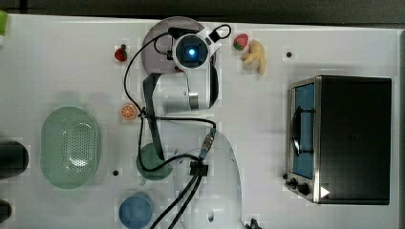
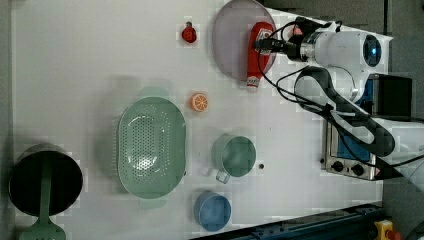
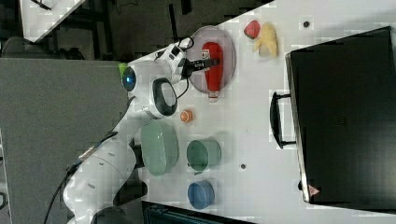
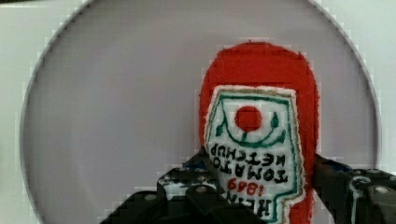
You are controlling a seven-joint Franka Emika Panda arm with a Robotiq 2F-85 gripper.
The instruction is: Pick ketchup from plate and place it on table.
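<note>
Single white arm [image 2: 350,90] reaching across from the left view's right, elbow bent, wrist [image 1: 192,51] turned downward. Gripper [image 4: 261,186] lowered low, a dark finger [image 4: 191,186] on each side of the ketchup [image 4: 259,126], close against it, gripping it.

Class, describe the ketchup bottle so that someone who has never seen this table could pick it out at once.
Find the large round pale lilac plate at the edge of the white table. The ketchup lies on it, its whitish end sticking out past the rim. It is long and narrow with a white label, unlike the small round strawberry and the orange slice nearby.
</note>
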